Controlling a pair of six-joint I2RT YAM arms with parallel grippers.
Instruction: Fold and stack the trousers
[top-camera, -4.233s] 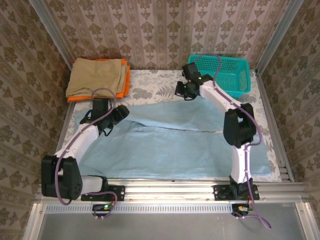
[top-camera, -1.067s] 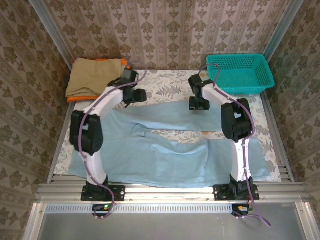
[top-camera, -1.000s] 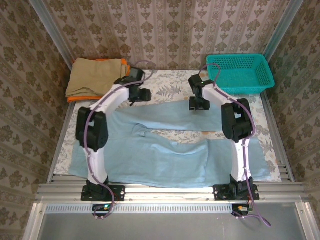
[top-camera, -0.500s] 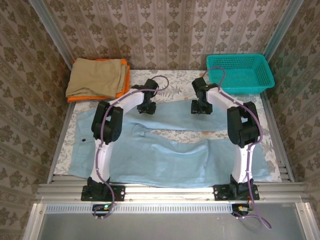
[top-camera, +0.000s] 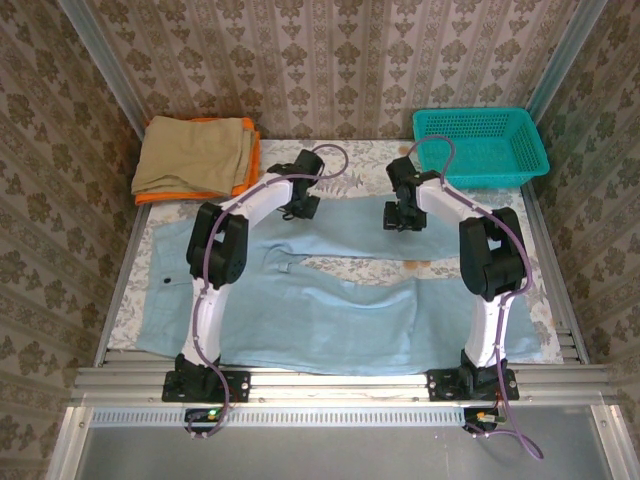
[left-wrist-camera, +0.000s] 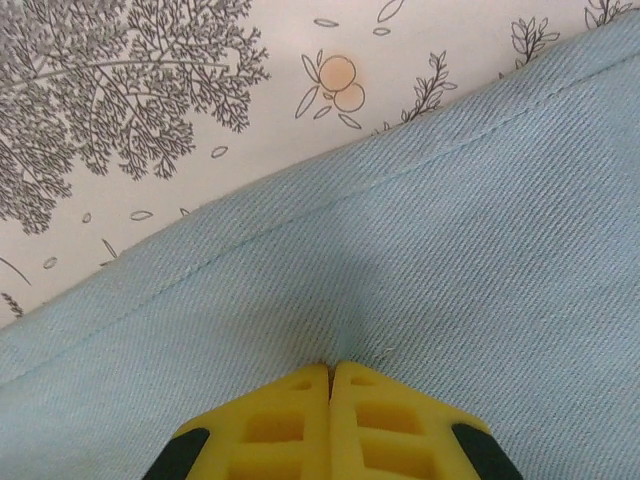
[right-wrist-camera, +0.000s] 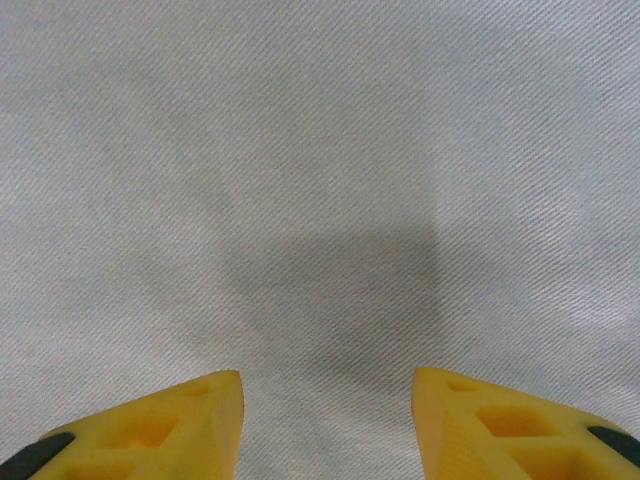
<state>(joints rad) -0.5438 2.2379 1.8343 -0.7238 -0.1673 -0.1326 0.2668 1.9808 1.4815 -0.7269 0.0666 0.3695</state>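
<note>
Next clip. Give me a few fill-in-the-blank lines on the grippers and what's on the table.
1. The left gripper is ____ on the trousers, near their far edge.
2. The right gripper is over the trousers with its jaws ____.
3. The tan cloth lies on the orange cloth in the far ____ corner.
4. The teal basket is ____.

Missing words: shut; open; left; empty.

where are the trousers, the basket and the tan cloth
trousers (top-camera: 330, 320): top view, middle of the near leg
basket (top-camera: 480, 145): top view, its bare mesh floor
tan cloth (top-camera: 195, 155): top view, centre of the folded top layer
</note>
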